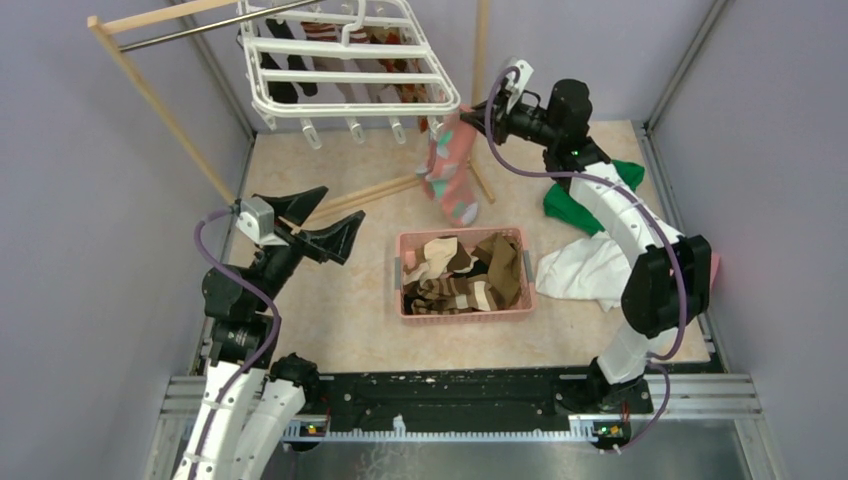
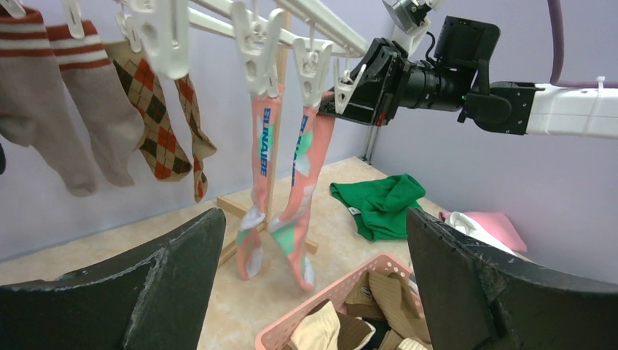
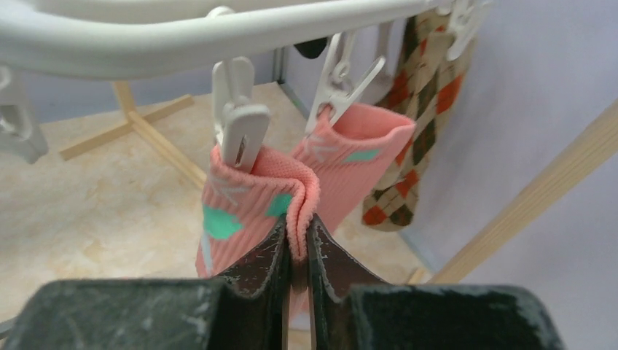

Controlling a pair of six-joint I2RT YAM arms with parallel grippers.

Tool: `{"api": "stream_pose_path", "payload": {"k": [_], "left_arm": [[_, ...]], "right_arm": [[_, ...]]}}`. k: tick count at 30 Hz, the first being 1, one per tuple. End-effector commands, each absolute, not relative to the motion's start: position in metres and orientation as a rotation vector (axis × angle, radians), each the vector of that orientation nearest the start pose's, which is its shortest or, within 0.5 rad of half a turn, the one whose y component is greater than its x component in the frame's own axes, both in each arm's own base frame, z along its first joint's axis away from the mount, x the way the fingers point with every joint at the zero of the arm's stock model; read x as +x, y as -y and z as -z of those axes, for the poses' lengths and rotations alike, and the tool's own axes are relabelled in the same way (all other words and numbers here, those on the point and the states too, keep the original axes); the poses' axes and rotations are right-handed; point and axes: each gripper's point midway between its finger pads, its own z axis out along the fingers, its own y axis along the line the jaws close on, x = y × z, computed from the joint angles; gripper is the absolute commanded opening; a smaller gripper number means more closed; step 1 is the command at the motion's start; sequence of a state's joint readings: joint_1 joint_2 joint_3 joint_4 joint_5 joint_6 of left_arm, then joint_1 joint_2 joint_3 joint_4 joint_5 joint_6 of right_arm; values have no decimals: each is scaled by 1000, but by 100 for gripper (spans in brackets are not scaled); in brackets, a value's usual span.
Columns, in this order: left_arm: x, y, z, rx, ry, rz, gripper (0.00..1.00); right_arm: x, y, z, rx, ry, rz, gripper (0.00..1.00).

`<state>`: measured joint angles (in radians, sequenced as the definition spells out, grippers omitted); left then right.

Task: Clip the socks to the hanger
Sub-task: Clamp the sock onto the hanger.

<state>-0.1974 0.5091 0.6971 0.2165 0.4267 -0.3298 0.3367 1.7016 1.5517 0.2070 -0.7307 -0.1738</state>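
Pink sock (image 3: 248,197), cuff edge at clip (image 3: 237,124) under hanger (image 3: 182,33), nipped in right tool (image 3: 295,248); left tool (image 1: 340,205) wide open, well apart

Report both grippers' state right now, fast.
Left gripper: open, holding nothing.
Right gripper: closed on the cuff of a pink sock hanging from the hanger.

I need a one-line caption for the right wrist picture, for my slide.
Right gripper pinches the cuff of a pink sock hanging from a white clip on the hanger.
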Motion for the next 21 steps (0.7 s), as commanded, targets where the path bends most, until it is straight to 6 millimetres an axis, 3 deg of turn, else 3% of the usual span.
{"api": "stream_pose_path", "payload": {"k": [1,14,21], "left_arm": [[221,133,-408,316,-1151,724,99],[221,133,-406,321,-1159,717,99],[221,135,-397,317,-1179,738,99]], "right_arm": [[415,-274,-394,-967,-1162,-767,13],[373,-266,-400,-990,-1130,-845,48],[353,-258,-397,-1022,-1125,-870,56]]}}
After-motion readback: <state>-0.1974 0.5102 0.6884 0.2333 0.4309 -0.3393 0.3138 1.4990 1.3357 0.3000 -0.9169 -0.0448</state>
